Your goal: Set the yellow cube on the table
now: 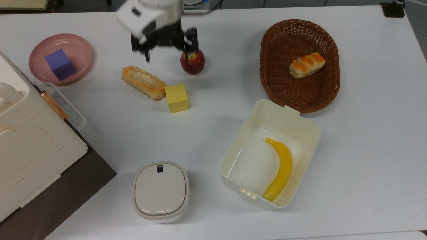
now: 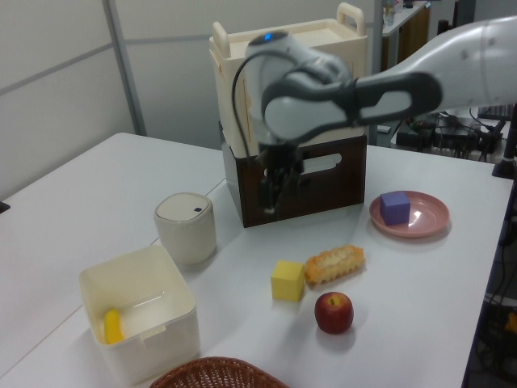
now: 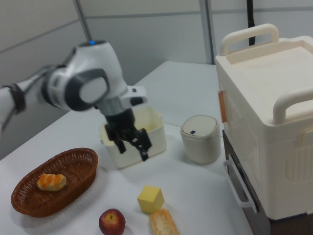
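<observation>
The yellow cube [image 1: 176,97] rests flat on the white table [image 1: 367,133], its corner touching the end of a long bread roll [image 1: 143,82]. In the left view the yellow cube [image 2: 287,280] sits just left of that roll, and in the right view the yellow cube [image 3: 150,199] lies in front of the cream box. My gripper [image 1: 170,46] hangs open and empty, raised well above the table and behind the cube in the top view, close to the apple [image 1: 192,61]. The gripper [image 2: 275,190] is high above the cube in the left view, as is the gripper [image 3: 133,144] in the right view.
A pink plate [image 1: 80,45] holds a purple cube [image 1: 60,64]. A brown basket [image 1: 273,76] holds a pastry. An open cream box [image 1: 300,120] contains a banana [image 1: 280,170]. A small lidded pot [image 1: 160,190] and a large cream case [image 1: 30,143] stand at the top view's lower left.
</observation>
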Controlling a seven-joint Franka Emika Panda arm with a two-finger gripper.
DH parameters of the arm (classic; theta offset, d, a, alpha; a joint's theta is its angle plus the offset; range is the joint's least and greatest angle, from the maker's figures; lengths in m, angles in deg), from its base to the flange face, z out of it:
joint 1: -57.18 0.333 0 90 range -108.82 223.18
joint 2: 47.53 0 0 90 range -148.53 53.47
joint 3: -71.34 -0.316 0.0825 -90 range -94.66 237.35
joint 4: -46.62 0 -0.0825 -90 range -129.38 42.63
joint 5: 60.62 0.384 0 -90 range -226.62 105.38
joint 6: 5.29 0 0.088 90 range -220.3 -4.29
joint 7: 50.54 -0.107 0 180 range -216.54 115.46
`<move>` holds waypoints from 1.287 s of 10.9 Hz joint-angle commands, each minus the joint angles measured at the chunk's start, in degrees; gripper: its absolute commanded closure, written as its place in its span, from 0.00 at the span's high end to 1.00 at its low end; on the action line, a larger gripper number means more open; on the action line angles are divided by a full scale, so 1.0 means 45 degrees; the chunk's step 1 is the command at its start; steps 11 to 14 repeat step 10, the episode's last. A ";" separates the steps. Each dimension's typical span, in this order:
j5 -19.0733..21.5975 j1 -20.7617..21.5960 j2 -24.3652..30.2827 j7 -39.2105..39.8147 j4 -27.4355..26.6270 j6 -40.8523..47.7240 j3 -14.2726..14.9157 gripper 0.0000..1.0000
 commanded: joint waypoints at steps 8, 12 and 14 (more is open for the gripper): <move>0.0067 0.2598 0.2661 -0.1507 -0.0388 0.2815 0.1971 1.00; 0.0126 0.2558 0.2621 -0.1488 -0.0388 0.2677 0.1971 1.00; 0.0126 0.2558 0.2621 -0.1488 -0.0388 0.2677 0.1971 1.00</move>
